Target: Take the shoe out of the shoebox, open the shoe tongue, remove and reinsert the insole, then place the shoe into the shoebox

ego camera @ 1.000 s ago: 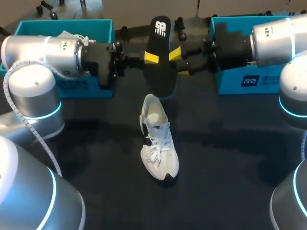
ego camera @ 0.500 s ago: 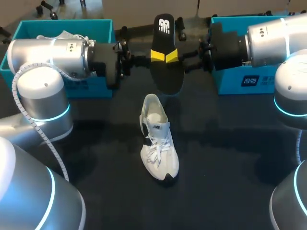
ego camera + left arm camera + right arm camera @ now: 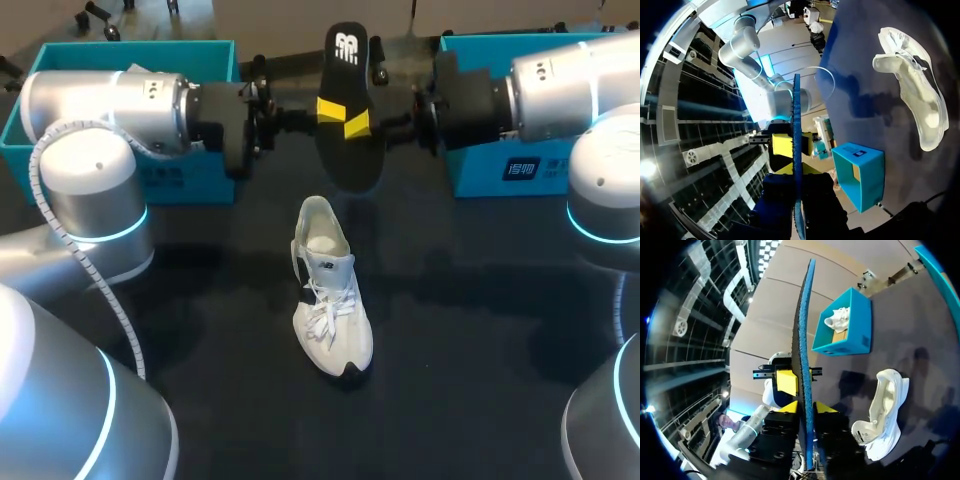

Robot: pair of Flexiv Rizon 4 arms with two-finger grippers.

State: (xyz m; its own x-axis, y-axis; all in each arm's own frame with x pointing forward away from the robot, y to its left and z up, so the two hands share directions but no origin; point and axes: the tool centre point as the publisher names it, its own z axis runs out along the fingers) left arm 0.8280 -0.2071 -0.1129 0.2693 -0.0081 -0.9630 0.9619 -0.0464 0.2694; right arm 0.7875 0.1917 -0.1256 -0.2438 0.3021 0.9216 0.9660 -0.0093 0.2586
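Left gripper (image 3: 333, 107) and right gripper (image 3: 356, 125) each clamp the insole (image 3: 350, 165) from opposite sides; shoe (image 3: 330, 300) lies below, untouched

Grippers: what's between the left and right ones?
The insole, clamped by the left gripper and right gripper; clearest in head view.

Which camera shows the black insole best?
The head view: there the insole shows its broad black face. The wrist views see it edge-on, just a thin blue strip: left, right.
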